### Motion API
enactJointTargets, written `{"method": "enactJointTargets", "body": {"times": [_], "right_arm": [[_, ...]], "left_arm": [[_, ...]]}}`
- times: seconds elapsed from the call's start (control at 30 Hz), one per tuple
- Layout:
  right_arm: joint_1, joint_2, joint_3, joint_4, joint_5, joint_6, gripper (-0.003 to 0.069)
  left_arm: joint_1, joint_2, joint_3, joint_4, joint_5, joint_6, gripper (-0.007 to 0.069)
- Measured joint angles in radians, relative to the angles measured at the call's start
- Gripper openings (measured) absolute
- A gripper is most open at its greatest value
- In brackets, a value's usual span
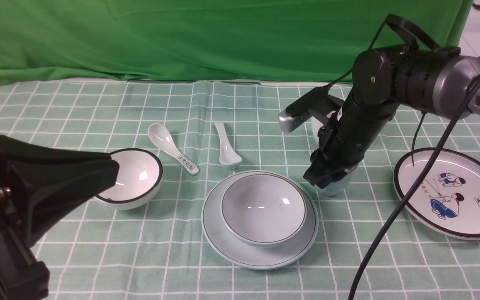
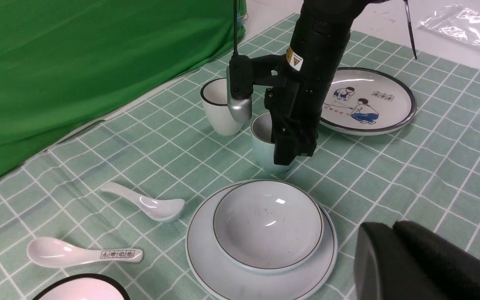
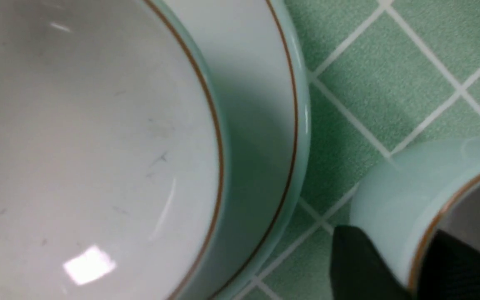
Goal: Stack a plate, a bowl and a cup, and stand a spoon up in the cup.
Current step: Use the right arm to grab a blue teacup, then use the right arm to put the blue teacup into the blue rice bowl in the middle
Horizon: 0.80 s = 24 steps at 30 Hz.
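The pale blue-green bowl (image 1: 262,208) sits in the matching plate (image 1: 265,258) at the table's front middle. Just right of them the small pale blue-green cup (image 1: 335,187) stands upright on the cloth. My right gripper (image 1: 327,177) comes down onto it. One finger is inside the rim and one outside, closing on the cup's wall (image 3: 394,191). The plain spoon (image 1: 225,146) lies behind the plate. My left gripper (image 1: 112,166) hovers shut and empty at the front left, beside the plate (image 2: 206,266) and bowl (image 2: 265,225).
A white black-rimmed bowl (image 1: 133,175) sits at the left behind my left gripper. A patterned spoon (image 1: 173,152) lies next to it. A white black-rimmed cup (image 2: 219,108) stands just behind the right arm. A cartoon plate (image 1: 452,191) lies at the far right.
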<state>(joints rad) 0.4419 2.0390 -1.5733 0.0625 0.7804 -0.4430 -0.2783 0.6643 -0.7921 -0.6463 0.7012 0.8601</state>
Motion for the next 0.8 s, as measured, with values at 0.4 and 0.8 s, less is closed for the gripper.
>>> {"method": "enactJointTargets", "body": {"times": [0.4, 0.8], "right_arm": [[0.132, -0.220, 0.001, -0.036, 0.134, 0.069, 0.0087], [0.318, -0.125, -0.006, -0.033, 0.125, 0.086, 0.0087]], "left_arm": [[0.000, 0.000, 0.000, 0.001, 0.001, 0.000, 0.0017], [0.000, 0.000, 0.000, 0.004, 0.004, -0.003, 0.0017]]}}
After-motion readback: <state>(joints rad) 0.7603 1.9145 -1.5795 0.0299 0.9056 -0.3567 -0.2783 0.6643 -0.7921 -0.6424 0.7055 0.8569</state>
